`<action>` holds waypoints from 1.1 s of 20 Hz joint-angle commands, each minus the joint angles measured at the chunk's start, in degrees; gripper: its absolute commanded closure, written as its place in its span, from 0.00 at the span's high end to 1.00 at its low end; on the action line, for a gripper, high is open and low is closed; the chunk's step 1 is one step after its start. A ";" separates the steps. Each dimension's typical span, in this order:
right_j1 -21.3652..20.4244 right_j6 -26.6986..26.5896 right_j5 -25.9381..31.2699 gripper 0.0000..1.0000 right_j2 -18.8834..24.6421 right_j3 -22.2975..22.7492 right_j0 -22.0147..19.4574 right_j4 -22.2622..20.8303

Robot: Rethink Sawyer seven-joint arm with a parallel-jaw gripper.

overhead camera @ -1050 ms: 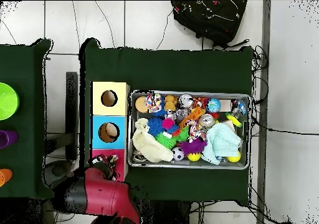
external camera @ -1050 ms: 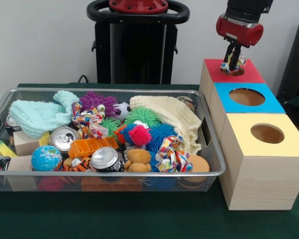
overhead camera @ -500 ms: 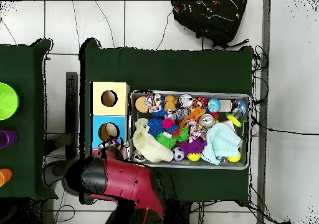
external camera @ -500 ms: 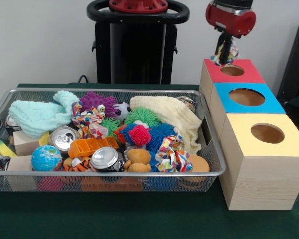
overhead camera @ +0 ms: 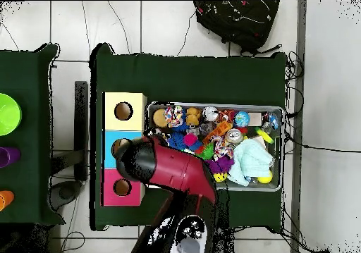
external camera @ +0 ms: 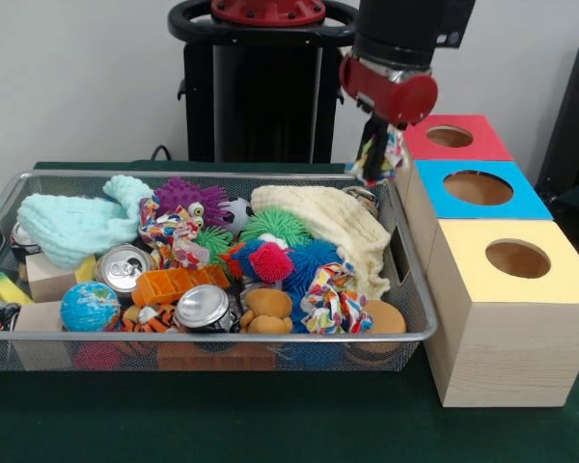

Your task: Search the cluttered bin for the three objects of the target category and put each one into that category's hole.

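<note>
The gripper (external camera: 377,159), clamped on a rope toy (external camera: 379,154) at upper centre, hasn't dropped it in the red hole (external camera: 450,136); another rope toy (external camera: 336,301) waits in the bin (external camera: 222,338).

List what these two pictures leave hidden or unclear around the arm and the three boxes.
- Gripper, front view: its fingers overlap in front of a rope toy, so the jaws' stance is unreadable.
- Overhead view: the arm hides the gripper, toy and blue box's hole.
- Red box, front view: hole's inside too shallowly seen to tell contents.
</note>
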 commanded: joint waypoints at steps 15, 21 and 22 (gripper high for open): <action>14.86 -0.93 35.23 0.00 4.25 -42.36 -9.89 -2.43; 17.27 11.61 29.00 0.00 1.48 -40.64 -3.86 -1.05; 18.20 13.02 28.46 0.00 0.87 -41.01 -2.91 -1.14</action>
